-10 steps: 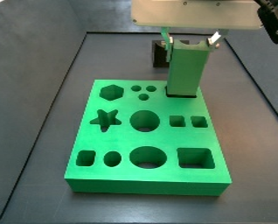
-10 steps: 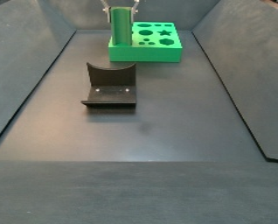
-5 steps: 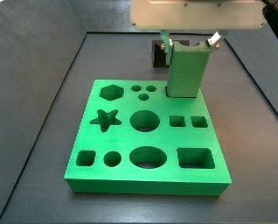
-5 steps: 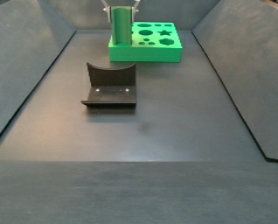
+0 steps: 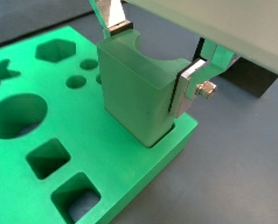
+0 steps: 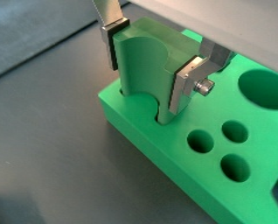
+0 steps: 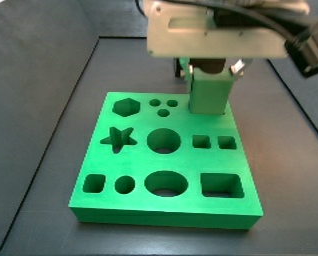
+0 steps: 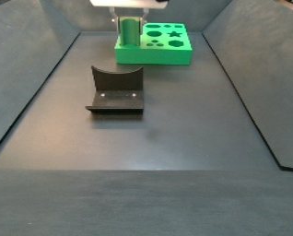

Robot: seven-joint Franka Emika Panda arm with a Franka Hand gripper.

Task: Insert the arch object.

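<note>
The arch object (image 7: 209, 95) is a tall bright-green prism with a curved notch in its upper end. It stands upright with its lower end inside a hole at the far right corner of the green holed board (image 7: 132, 162). My gripper (image 7: 209, 68) is right above the board, shut on the arch's upper part. In both wrist views the silver fingers (image 5: 191, 85) (image 6: 187, 85) press on two opposite sides of the arch (image 5: 139, 92) (image 6: 148, 79). The gripper (image 8: 131, 9) and arch (image 8: 131, 33) also show far back in a side view.
The board (image 8: 161, 57) lies at the far end of a dark walled floor. Its other holes are open: hexagon, star, circles, squares. The dark fixture (image 8: 114, 89) stands mid-floor, and its edge shows behind the board in a wrist view (image 5: 253, 80).
The gripper has come down with the arch object. The arch now sits lower, its lower end deeper in the board's hole.
</note>
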